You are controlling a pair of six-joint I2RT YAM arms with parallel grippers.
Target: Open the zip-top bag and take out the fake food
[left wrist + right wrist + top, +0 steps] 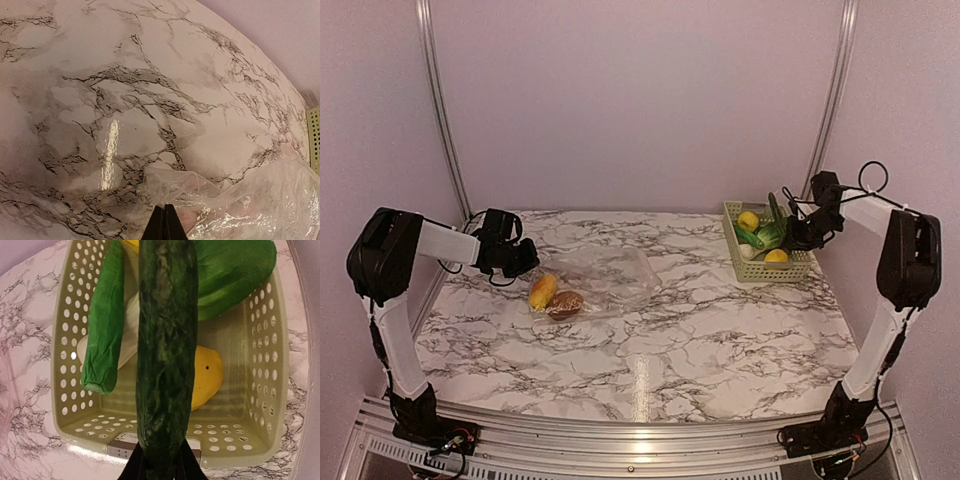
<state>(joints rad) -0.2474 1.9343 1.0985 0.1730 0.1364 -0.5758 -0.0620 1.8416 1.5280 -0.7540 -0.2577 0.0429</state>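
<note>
Nearest the right wrist camera, the right gripper (160, 465) is seen closed on one end of a long, dark green cucumber (165, 350), its jaws parted only by the cucumber's thickness. The cucumber is held over the pale green perforated basket (280, 340), which stands at the far right corner of the marbled counter (700, 350). Its long axis runs straight out from the fingers and along the basket's length, so a release is judged to be all that the coming move needs. Whether its far tip touches the pieces below cannot be told. A leafy green vegetable (102, 325), a yellow piece (207, 377) and a broad green piece (235, 275) are already lying in the basket. The zip-top bag (610, 272) is spread flat on the left half of the counter, well apart from the basket. At its near left corner a yellow-orange piece (542, 291) and a brown round piece (565, 304) are seen touching each other; whether they are inside the film or just outside it cannot be made out. The left gripper (528, 262) is fully shut just beside that end of the bag, with crinkled film around its tips in the wrist view; whether any film is pinched cannot be told. Those two pieces are judged to be far nearer the left arm.
</note>
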